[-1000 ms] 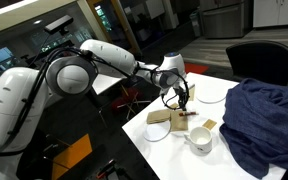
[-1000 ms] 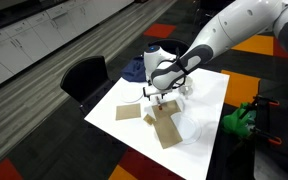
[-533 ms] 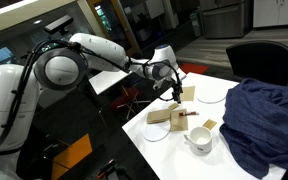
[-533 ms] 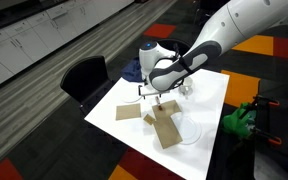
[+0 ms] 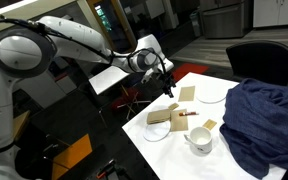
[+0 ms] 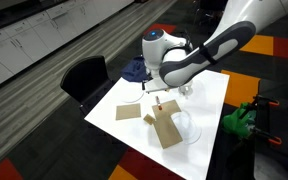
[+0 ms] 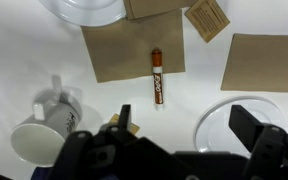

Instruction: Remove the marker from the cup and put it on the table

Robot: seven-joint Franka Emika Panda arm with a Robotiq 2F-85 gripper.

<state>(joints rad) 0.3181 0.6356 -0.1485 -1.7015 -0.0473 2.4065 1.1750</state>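
The reddish marker [image 7: 156, 76] with a dark end lies flat, half on a tan square [image 7: 124, 50] and half on the white table [image 7: 44, 55]. It also shows in both exterior views [image 5: 187, 113] [image 6: 160, 103]. The white mug [image 7: 46, 124] stands upright beside it, apart from it, and appears empty in an exterior view [image 5: 199, 139]. My gripper [image 7: 187, 128] is open and empty, hovering above the table, clear of the marker. It shows raised in both exterior views [image 5: 168, 84] [image 6: 152, 89].
White plates [image 7: 234, 118] [image 7: 84, 8] and more tan squares [image 7: 264, 62] [image 7: 208, 18] lie around the marker. A heap of blue cloth [image 5: 262, 118] covers one side of the table. A black chair [image 5: 262, 58] [image 6: 84, 78] stands at the table's edge.
My gripper has lifted up and drawn back from the tan square toward the table's edge. The marker stays lying where it was.
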